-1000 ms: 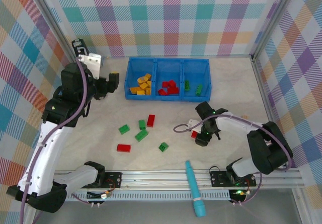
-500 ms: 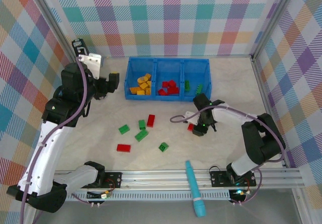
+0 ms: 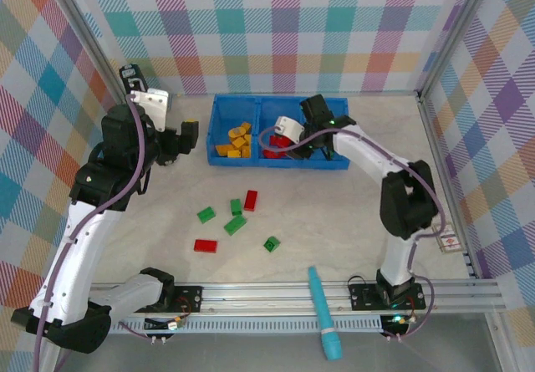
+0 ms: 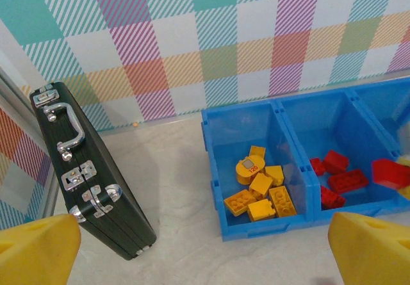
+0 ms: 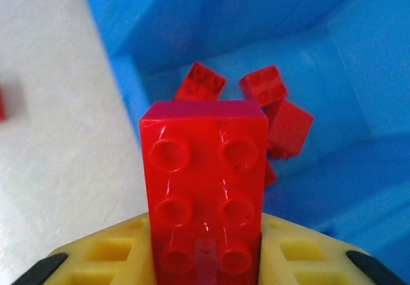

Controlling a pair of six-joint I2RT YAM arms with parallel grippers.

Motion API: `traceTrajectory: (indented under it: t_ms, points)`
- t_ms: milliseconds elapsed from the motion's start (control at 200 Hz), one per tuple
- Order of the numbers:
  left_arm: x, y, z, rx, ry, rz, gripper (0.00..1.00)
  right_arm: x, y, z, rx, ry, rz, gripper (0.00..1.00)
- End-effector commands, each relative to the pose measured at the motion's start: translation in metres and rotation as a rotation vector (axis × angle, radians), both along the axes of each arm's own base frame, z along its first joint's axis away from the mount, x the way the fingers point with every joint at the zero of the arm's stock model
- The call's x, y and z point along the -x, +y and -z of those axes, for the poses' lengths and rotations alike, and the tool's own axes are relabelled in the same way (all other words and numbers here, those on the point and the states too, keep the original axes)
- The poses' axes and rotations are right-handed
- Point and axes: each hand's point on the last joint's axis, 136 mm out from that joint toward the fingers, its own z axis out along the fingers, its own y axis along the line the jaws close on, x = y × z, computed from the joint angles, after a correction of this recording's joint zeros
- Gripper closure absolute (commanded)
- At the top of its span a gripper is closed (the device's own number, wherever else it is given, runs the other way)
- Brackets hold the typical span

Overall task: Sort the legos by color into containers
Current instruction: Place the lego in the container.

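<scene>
right gripper clamped on a red lego, right over the tray's middle bin, top center, left gripper wide open, upper left

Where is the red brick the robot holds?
In the right wrist view, the red brick is clamped in the right gripper, above the tray's middle compartment with other red bricks.

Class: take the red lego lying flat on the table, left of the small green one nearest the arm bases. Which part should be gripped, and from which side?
Come straight down on the red lego and close across its narrow width, on the two long side faces. It lies flat on the table, long axis left to right in the top view, with no brick touching it.
</scene>
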Motion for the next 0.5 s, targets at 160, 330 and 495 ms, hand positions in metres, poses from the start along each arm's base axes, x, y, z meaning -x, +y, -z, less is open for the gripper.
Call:
traceTrajectory:
  t_ms: [160, 330, 495]
  points:
    - [-0.002, 0.007, -0.006, -0.016, -0.035, -0.024, 0.00, -0.042, 0.028, 0.014, 0.051, -0.032, -0.006, 0.62]
    - [-0.002, 0.007, -0.005, -0.015, -0.032, -0.025, 0.00, -0.051, 0.034, 0.032, 0.115, -0.039, -0.022, 0.58]
    - [-0.001, 0.007, -0.006, -0.014, -0.038, -0.026, 0.00, -0.047, 0.035, 0.044, 0.168, -0.030, -0.071, 0.48]
